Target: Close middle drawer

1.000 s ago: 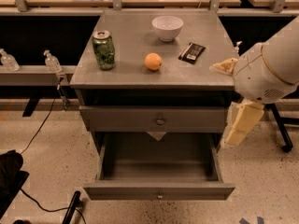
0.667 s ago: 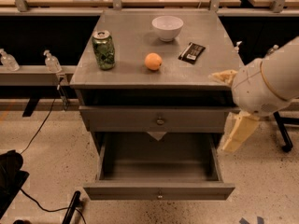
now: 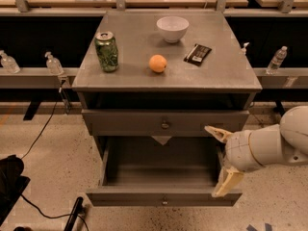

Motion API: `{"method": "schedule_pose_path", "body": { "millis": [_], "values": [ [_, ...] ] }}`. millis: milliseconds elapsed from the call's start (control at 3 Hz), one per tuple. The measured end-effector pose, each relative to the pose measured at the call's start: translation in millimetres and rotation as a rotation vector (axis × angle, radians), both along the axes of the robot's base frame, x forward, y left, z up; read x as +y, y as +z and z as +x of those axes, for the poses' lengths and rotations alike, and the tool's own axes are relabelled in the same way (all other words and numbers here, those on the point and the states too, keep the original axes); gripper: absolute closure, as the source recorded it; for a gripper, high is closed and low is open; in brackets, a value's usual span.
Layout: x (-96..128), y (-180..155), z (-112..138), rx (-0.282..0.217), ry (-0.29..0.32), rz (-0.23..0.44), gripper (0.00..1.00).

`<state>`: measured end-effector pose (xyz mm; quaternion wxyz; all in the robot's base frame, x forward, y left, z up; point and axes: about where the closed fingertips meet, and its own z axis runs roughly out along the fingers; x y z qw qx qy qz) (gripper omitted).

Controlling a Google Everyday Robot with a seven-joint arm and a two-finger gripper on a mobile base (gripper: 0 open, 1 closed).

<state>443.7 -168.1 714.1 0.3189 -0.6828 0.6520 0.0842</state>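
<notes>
The middle drawer (image 3: 163,196) is a wide grey metal drawer pulled far out of the cabinet, its deep box empty and its low front carrying a small round knob (image 3: 165,202). Above it sits the taller-fronted drawer (image 3: 165,124), pushed in. My gripper (image 3: 222,158) is at the right side of the open drawer, over its right wall. It is open, with one cream finger (image 3: 216,132) up by the upper drawer's front and the other (image 3: 227,183) down by the open drawer's front right corner. It holds nothing.
On the cabinet top (image 3: 231,76) stand a green can (image 3: 107,51), an orange (image 3: 158,63), a white bowl (image 3: 172,29) and a dark snack bar (image 3: 198,54). Bottles stand on side ledges (image 3: 29,73). A black cable and bag (image 3: 9,186) lie on the floor at left.
My arm has dropped and swung left, bringing the gripper from beside the cabinet's right edge down to the open drawer's right side. The drawer has not moved.
</notes>
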Motion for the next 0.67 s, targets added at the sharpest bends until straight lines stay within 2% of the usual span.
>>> {"method": "schedule_pose_path", "body": {
  "millis": [333,667],
  "values": [
    [1,4,2,0.000,-0.002,-0.007,0.00],
    [3,-30,0,0.070,0.016,-0.015,0.00]
  ]
}}
